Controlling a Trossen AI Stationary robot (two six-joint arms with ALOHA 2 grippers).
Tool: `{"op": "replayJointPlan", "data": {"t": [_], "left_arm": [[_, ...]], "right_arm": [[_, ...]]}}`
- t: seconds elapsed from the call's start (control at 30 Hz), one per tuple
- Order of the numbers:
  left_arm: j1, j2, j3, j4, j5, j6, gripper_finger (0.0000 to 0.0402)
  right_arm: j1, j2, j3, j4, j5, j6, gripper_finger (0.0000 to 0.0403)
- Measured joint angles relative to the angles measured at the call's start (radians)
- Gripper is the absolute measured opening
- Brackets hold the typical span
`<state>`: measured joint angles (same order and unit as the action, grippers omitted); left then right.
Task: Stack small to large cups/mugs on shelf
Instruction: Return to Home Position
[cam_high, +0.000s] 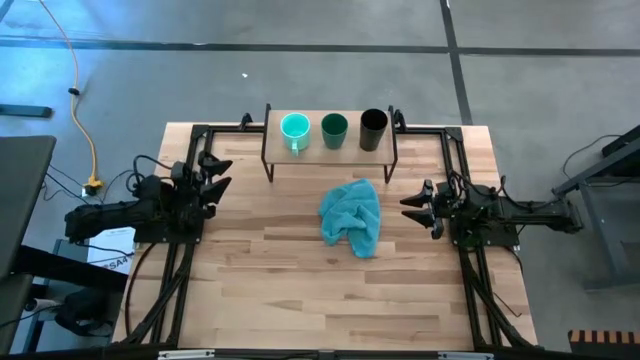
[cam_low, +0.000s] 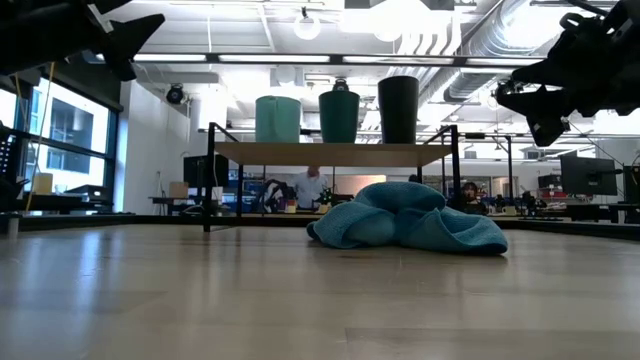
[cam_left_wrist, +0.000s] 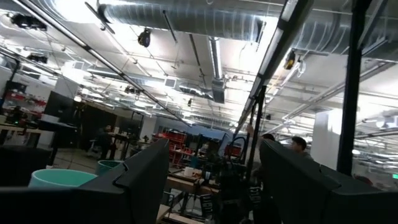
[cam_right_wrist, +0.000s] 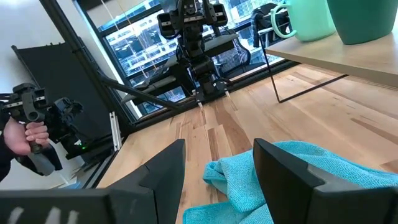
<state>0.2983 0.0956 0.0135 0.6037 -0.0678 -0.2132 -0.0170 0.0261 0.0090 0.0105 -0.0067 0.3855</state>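
Three cups stand in a row, bases down, on the low wooden shelf (cam_high: 330, 150) at the table's far side: a light turquoise mug (cam_high: 295, 129) at the left, a dark green cup (cam_high: 334, 128) in the middle, a taller black cup (cam_high: 373, 127) at the right. The low view shows them too: the mug (cam_low: 277, 118), the green cup (cam_low: 339, 116), the black cup (cam_low: 398, 109). My left gripper (cam_high: 218, 172) is open and empty at the table's left. My right gripper (cam_high: 412, 206) is open and empty at the right, beside the teal cloth (cam_high: 353, 216).
The crumpled teal cloth (cam_low: 410, 228) lies on the tabletop in front of the shelf. Black frame rails run along the table's left and right sides. A person's hand (cam_right_wrist: 25, 138) holds a device beyond the table's edge in the right wrist view.
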Motion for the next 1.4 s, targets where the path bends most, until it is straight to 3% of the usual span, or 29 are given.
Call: {"op": "replayJointPlan", "data": {"t": [0.13,0.43,1.03,1.4], "left_arm": [[-0.048,0.000,0.000,0.000,-0.004,0.016,0.0239],[-0.188,0.000,0.000,-0.008,-0.129,0.145,0.0239],[-0.188,0.000,0.000,-0.351,-0.140,0.093,0.0239],[-0.188,0.000,0.000,-0.462,-0.058,0.179,0.0239]], "right_arm": [[0.000,0.000,0.000,0.000,0.000,-0.004,0.0181],[0.000,0.000,0.000,0.000,0.000,-0.028,0.0181],[0.000,0.000,0.000,0.000,0.000,-0.020,0.0181],[0.000,0.000,0.000,0.000,0.000,0.064,0.0181]]}}
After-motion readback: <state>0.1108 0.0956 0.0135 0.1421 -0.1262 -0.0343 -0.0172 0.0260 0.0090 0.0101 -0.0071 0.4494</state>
